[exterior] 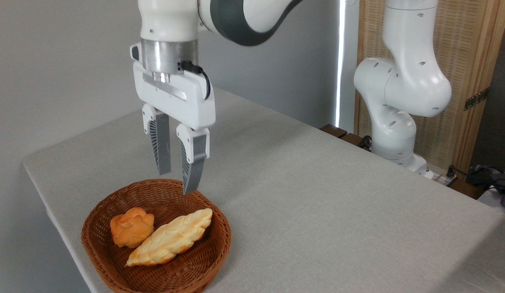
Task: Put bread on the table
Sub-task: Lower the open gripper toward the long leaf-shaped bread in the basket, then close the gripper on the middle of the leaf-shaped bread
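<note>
Hanging above the back of the wicker basket (156, 240), the gripper (177, 175) points straight down with its two grey ribbed fingers (160, 144) spread fully apart and nothing between them. It is released and empty, and its tips sit just over the basket's rear rim, not touching anything. That posture suits a top-down reach into the bowl, since the basket's raised wall would block any approach from the side.

Inside the basket the bread (171, 237) lies flat on the woven floor, angled from the lower left up toward the right, its upper pointed end close under the fingers. Its long axis runs across the gap between them, so the narrow width is what the fingers would have to close on; I judge the present gap is probably wide enough for that. A small round orange bun (131, 227) sits just beside the loaf on the left, touching or nearly so, which leaves little room for a finger on that side.

To the right of the basket the table (317, 195) offers a wide bare grey surface, the likely landing spot. No step of moving the loaf is done yet.
</note>
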You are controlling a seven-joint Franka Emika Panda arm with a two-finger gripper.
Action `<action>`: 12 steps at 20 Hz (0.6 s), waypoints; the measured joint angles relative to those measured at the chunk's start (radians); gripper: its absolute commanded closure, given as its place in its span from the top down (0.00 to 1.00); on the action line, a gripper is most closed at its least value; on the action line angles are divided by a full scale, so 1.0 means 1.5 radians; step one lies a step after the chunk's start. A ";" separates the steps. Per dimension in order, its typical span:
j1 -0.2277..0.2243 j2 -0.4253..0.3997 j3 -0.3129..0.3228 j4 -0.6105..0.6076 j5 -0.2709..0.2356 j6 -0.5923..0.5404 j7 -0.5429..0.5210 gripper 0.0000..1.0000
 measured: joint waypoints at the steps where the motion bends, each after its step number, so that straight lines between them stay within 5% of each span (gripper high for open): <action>1: 0.000 0.000 0.000 -0.008 0.000 0.005 0.000 1.00; 12: 0.001 0.015 0.001 -0.080 0.051 0.100 0.002 1.00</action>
